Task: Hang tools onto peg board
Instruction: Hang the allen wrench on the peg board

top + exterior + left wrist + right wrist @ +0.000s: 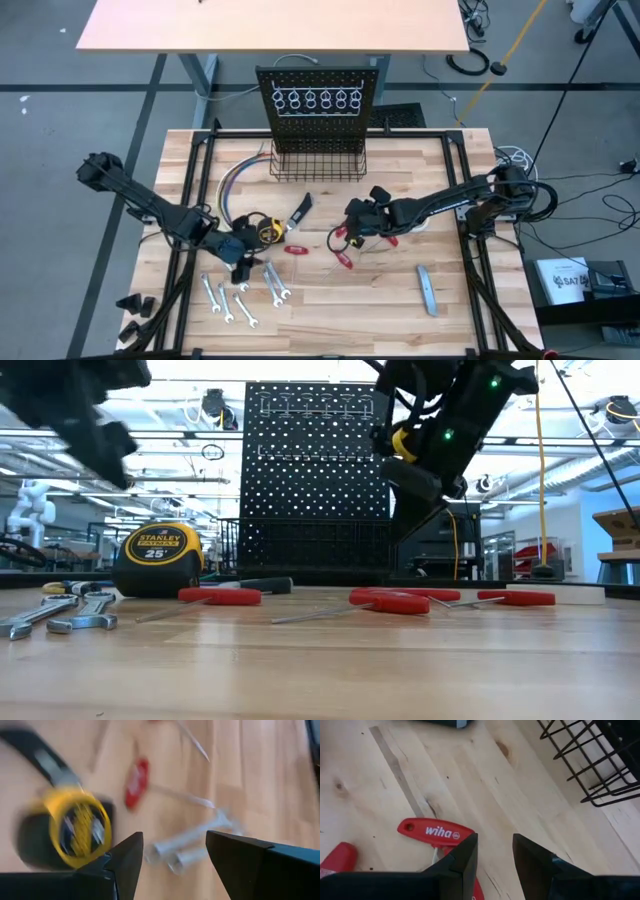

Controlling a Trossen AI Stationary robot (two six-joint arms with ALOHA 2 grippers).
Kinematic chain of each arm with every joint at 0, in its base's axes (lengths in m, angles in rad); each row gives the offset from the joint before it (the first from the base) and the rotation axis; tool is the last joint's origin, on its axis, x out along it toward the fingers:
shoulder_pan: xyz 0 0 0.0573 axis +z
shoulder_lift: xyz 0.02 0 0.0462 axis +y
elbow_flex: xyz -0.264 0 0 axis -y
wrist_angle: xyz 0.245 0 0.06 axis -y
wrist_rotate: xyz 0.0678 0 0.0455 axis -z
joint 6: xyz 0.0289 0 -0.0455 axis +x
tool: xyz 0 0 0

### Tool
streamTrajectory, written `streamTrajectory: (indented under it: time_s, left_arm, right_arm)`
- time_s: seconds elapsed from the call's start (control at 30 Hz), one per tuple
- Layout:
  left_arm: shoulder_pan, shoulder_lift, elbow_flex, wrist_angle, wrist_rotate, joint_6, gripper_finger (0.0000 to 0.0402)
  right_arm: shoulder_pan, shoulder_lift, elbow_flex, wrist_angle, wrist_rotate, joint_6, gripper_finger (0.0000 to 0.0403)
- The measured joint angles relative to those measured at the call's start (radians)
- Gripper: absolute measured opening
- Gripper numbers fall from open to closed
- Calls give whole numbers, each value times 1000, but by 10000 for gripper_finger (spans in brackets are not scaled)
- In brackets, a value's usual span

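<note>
— While both arms hang low over the tabletop (330,310), which one is better placed for a tool?

— I'd say the right gripper (358,222). Its fingers are apart with nothing between them, and the red-handled hex key (436,832) lies on the wood just beside them, handle partly under the near finger in the right wrist view.

— Which way does that key run?

— Its handle lies roughly crosswise to the gripper's opening, with the thin shaft running back under the gripper. From above, other red-handled pieces (344,258) lie close by, toward the front edge.

— And the left arm?

— The left gripper (240,252) is also spread and empty, hovering beside the yellow tape measure (268,231) with the silver wrenches (243,296) just in front of it. In its wrist view the wrenches (192,845) show in the gap between its fingers, their long axes slanting across it.

— So where does everything have to go?

— To the peg board (318,100) at the far side of the tabletop, its ring holders (317,99) above a wire basket (318,160). Nothing hangs on it yet, as far as I can see. The right gripper is nearer the basket, so my guess is that a lift and a reach away from the front edge would do it.
</note>
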Motion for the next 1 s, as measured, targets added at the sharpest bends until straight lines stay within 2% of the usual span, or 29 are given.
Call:
streamTrajectory:
  time_s: [0.1, 0.17, 0.27, 0.33, 0.53, 0.63, 0.8, 1.0]
  left_arm:
    - [12, 33, -3, 116, -120, 57, 224]
    - [36, 58, -3, 192, -123, 57, 224]
    - [72, 101, -3, 275, 2, 25, 224]
    - [92, 129, -3, 300, 84, -51, 224]
    - [159, 222, -4, 292, 272, -446, 224]
    - [171, 275, 13, 310, 292, -538, 224]
    - [173, 352, 84, 310, 293, -574, 224]
    - [172, 407, 178, 150, 280, -576, 224]
  right_arm:
    - [0, -16, 2, 5, 0, 0, 114]
    - [0, -21, 2, 6, 0, 1, 114]
    - [0, -23, 2, 6, 0, 3, 114]
    - [0, -23, 2, 6, 0, 3, 114]
    - [1, -23, 2, 6, -1, 11, 114]
    - [1, -23, 2, 6, -11, 11, 114]
    - [1, -23, 2, 6, -61, 12, 114]
    - [1, -23, 2, 2, -94, 11, 114]
